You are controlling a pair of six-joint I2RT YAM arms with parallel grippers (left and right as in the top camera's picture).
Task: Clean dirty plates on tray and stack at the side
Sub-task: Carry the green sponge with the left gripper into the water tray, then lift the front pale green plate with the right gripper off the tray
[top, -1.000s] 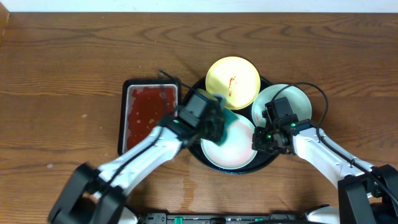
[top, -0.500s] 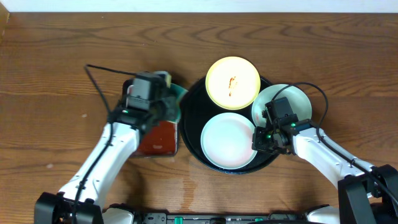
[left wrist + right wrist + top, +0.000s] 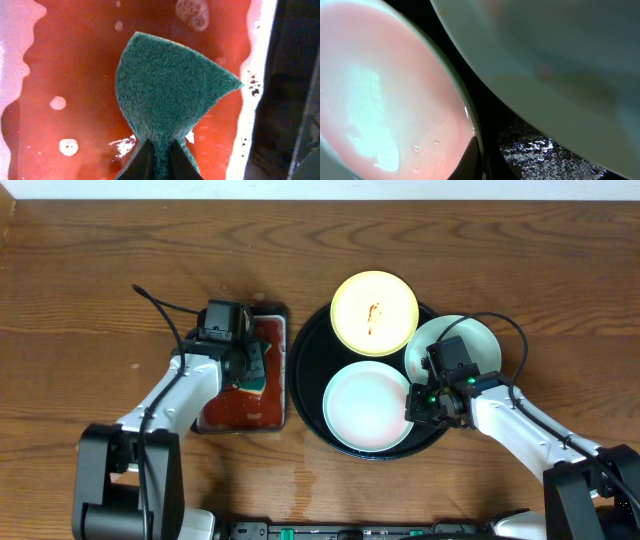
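**Sponge at the dish; front plate pinched at its rim**

Left pincer: clenched on the narrow end of a green sponge. The sponge is fanned out beyond the fingertips and laid on red liquid, where a few pale bubbles are noted. The liquid is held in a small rectangular dish with a dark rim, seen left of centre in the overhead view. The upper half of the dish is covered by the pincer and its arm. A thin black cable is looped off the arm toward the upper left.

Right pincer: closed on the right-hand rim of the front plate, with one finger inside the rim and one outside. This pale plate is lying flat in the lower part of the black tray, and a pinkish wet sheen is noted across it.

The mint plate is set at the tray's right edge, overhanging the rim. It is partly hidden by the right wrist and its looped cable. In the wrist view it is seen crowding close to the right of the gripped plate, with wet black tray between them.

The yellow plate is set across the tray's upper rim, and a small red smear is seen at its centre.

Everything is set on a brown wooden table.
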